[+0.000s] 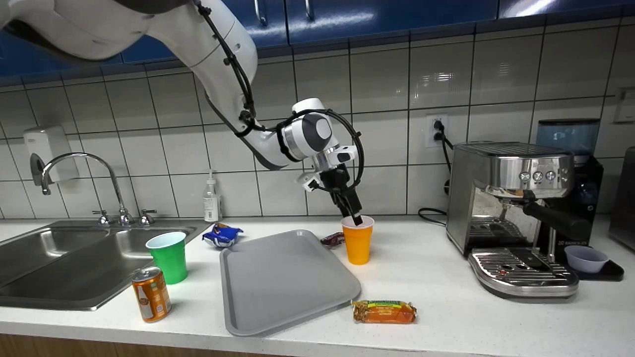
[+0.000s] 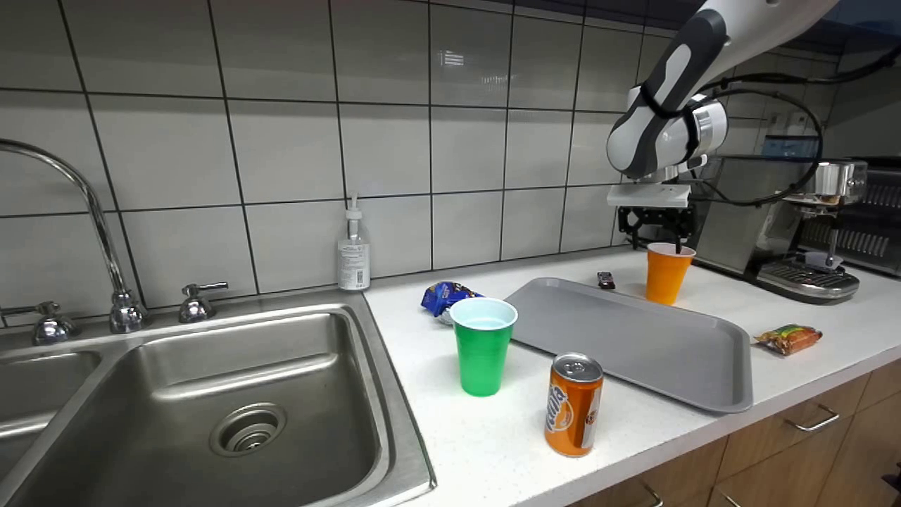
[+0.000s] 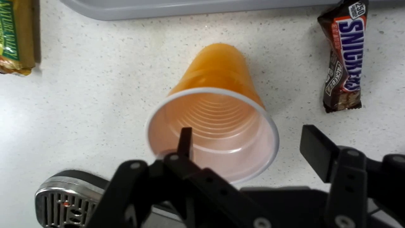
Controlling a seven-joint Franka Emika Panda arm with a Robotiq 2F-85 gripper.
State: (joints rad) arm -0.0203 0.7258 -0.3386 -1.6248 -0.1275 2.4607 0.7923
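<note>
My gripper [image 3: 251, 147] is open at the orange cup [image 3: 218, 69], its fingers pointing down. In the wrist view the left finger [image 3: 185, 144] reaches inside the cup's mouth. The right finger [image 3: 316, 152] stands outside the rim, over the counter, so one side of the cup wall lies between them. A gap shows between that wall and the right finger. The orange cup [image 1: 358, 243] stands upright on the counter beside the grey tray [image 1: 292, 282]. A Snickers bar [image 3: 346, 60] lies next to the cup, and a Nature Valley packet [image 1: 384, 312] lies nearer the counter's front edge.
A green cup [image 2: 482, 352] and an orange soda can [image 2: 575, 405] stand between the sink [image 2: 211, 394] and the tray. By the tray's back corner lies a blue packet [image 1: 222, 235], with a soap bottle [image 1: 212, 201] behind it. A coffee machine [image 1: 516, 218] stands beyond the orange cup.
</note>
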